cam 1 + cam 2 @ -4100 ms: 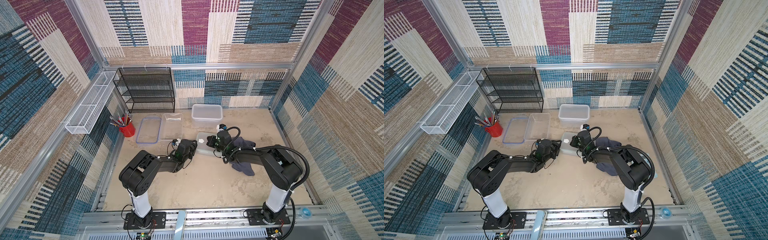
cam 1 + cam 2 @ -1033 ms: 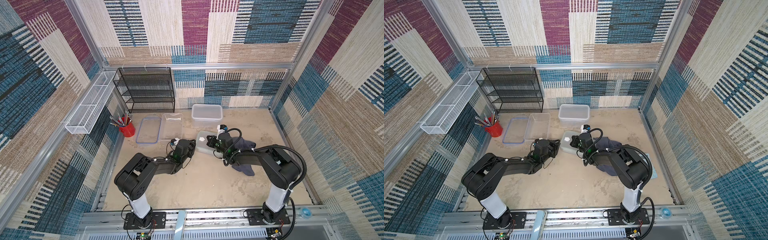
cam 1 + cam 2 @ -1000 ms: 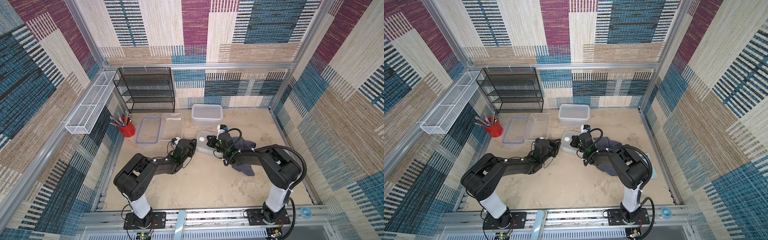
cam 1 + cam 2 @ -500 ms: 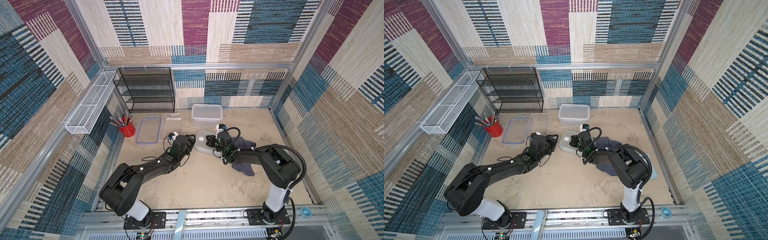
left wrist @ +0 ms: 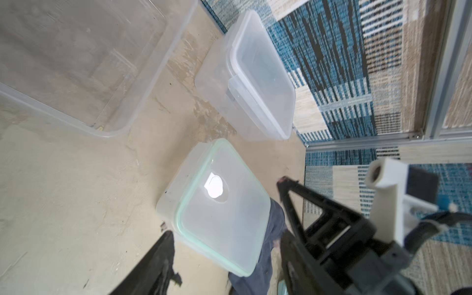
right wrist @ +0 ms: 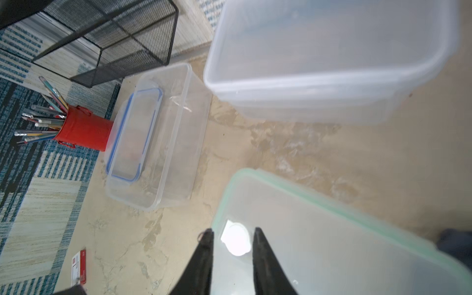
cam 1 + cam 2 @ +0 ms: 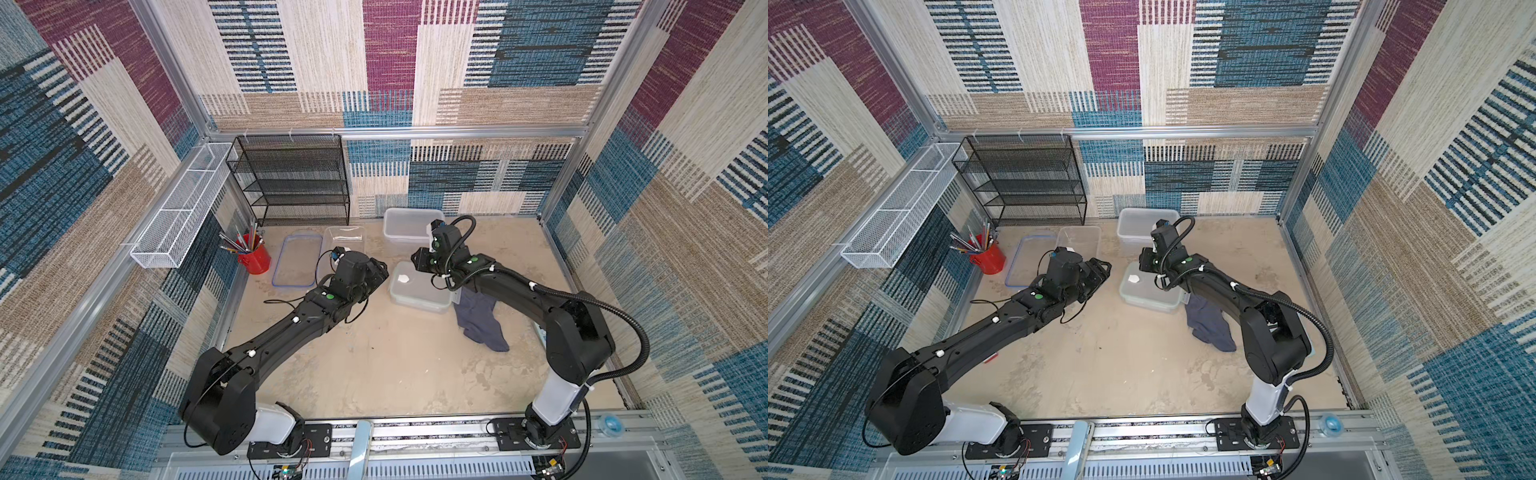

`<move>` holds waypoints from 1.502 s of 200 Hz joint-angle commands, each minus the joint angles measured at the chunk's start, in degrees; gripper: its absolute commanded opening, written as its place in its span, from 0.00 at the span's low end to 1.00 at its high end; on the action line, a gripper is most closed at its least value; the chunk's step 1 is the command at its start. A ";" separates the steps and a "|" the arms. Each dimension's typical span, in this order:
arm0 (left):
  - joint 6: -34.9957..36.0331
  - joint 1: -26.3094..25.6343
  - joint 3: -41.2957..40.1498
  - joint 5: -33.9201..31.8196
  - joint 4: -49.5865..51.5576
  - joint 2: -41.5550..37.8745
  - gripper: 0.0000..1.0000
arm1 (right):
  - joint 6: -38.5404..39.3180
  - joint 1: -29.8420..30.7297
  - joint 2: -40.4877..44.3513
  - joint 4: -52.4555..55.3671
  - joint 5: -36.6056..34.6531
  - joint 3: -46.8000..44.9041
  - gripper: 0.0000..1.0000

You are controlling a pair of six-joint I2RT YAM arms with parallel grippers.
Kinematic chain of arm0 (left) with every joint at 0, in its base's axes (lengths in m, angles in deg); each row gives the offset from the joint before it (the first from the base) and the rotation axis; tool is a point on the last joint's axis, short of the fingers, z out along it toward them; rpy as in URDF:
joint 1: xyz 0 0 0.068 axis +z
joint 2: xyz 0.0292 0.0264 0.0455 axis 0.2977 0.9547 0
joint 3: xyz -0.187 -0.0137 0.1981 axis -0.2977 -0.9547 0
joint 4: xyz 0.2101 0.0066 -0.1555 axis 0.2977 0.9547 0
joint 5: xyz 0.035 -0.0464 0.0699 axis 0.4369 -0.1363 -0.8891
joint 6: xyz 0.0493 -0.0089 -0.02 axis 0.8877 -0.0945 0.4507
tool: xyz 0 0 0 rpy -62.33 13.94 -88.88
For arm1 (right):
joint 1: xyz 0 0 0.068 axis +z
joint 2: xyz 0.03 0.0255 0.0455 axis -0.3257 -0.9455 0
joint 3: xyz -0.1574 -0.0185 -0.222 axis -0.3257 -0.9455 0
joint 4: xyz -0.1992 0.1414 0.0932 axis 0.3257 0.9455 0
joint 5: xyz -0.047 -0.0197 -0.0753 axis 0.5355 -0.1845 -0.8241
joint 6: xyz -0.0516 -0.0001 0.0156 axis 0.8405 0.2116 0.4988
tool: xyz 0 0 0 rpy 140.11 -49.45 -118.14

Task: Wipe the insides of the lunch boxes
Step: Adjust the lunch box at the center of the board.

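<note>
Frosted small box (image 7: 419, 291) sits in the middle of the surface (image 7: 374, 374), lid (image 5: 222, 212) on it, cloth (image 7: 482, 322) just beside. The deep box (image 7: 405, 224) and clear box (image 7: 345, 241) stand behind. Both the left pincer (image 7: 380, 269) and right pincer (image 6: 232, 231) gape empty. Unlidding with 1 arm may skid the box, and a lid left on blocks wiping.

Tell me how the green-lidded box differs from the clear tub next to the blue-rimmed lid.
The green-lidded box is closed by its lid; the clear tub is open. The box is milky, the tub see-through. The grey cloth lies at the box's edge, the blue-rimmed lid beside the tub. Both are rounded rectangular plastic, standing upright.
</note>
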 commanded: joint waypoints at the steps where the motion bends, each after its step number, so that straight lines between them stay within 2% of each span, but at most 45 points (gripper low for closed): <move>1: 4.57 0.11 1.06 9.21 5.34 1.89 0.69 | 7.39 -2.70 -1.08 6.46 0.30 2.70 0.48; 22: 4.34 0.17 0.81 14.73 4.60 4.43 0.70 | 11.63 -5.18 -4.54 8.73 0.96 5.85 0.64; 45: 3.19 0.10 -0.96 17.97 0.91 6.42 0.75 | 14.69 -6.71 -8.91 10.50 0.79 8.47 0.76; 57: 2.99 0.10 -1.10 19.16 -0.29 7.39 0.76 | 15.21 -7.23 -10.20 10.44 0.70 8.60 0.87; 90: 3.82 0.10 0.60 21.16 0.21 10.60 0.77 | 15.07 -7.49 -10.33 8.21 1.68 5.95 0.96; 111: 3.87 0.11 1.38 22.25 -0.42 13.28 0.77 | 14.28 -7.55 -9.75 6.76 4.14 3.94 0.97; 133: 5.45 0.41 4.60 22.80 3.76 16.81 0.77 | 12.38 -7.52 -8.54 5.12 8.83 1.20 0.97; 196: 8.92 2.42 10.26 23.51 6.86 23.21 0.76 | 4.35 -7.31 1.45 -4.26 19.06 -12.45 0.91; 243: 12.38 3.51 15.43 22.15 9.98 26.31 0.76 | -1.64 -5.43 7.94 -10.18 21.31 -21.19 0.91; 300: 17.21 4.59 21.54 19.80 15.79 28.86 0.76 | -6.69 -2.48 10.37 -14.68 21.20 -26.28 0.90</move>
